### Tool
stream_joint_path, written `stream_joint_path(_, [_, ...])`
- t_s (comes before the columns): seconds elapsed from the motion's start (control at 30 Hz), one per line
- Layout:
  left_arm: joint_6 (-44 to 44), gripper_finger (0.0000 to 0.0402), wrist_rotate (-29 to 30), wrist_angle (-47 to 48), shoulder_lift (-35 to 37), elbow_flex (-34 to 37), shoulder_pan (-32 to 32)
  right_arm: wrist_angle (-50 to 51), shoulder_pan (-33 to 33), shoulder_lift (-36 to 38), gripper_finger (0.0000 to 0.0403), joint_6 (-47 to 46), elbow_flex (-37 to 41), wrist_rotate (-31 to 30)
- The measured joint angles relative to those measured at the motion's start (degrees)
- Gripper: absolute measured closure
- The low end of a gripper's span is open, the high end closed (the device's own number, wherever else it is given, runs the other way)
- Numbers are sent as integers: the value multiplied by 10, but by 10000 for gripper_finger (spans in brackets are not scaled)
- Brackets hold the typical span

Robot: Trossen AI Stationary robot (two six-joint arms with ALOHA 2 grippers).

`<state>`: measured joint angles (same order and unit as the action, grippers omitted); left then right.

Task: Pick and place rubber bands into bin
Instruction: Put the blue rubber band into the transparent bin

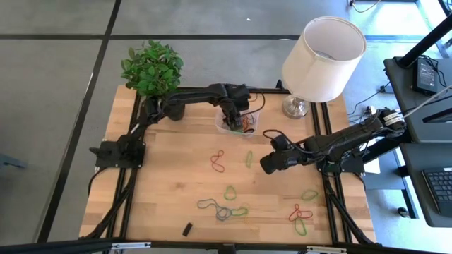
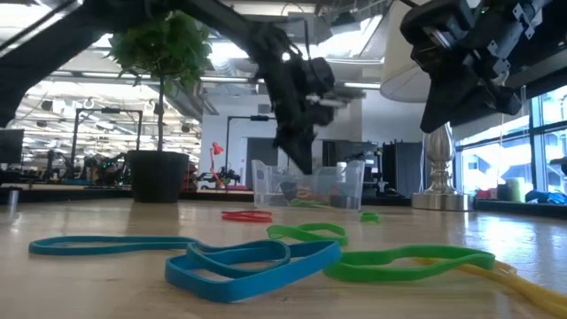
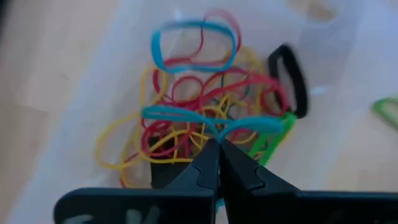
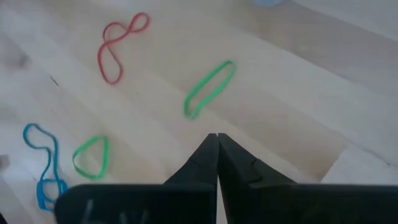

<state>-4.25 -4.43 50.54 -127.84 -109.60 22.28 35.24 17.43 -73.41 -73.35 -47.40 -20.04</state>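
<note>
Releasing a band into the bin is the step in hand, by judgement.

Item: left gripper. Position: over the bin, fingertips just above the heap. Fingers pressed together, no gap showing at the tips. Held: a blue rubber band, pinched at its middle, its two loops spread sideways from the tips and draped on the pile. Below and ahead of the fingers: a tangle of yellow, red and blue bands, with a black band off to one side and a green one touching it.

Method, advised: open the fingers only while the tips sit inside the bin's walls, so that both floppy loops fall within. Lift straight away, since a band clinging to a pad could be dragged back over the rim.

Item: right gripper. Position: above bare table, apart from the bin. Fingers closed tip to tip, holding nothing visible. Just ahead of the tips: a green band, lying flat and untouched. Farther ahead: a red band twisted into a figure of eight.

Item: remaining loose bands. Scattered on the table, well apart from the bin. Task judged partly done.
</note>
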Motion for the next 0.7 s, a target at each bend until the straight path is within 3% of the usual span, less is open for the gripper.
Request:
stream_joint_path(0.3, [19, 388, 4, 4, -61, -1, 0, 0, -13, 0, 396, -4, 0, 0])
stream_joint_path(0.7, [64, 305, 3, 8, -32, -1, 0, 12, -13, 0, 396, 30, 0, 1])
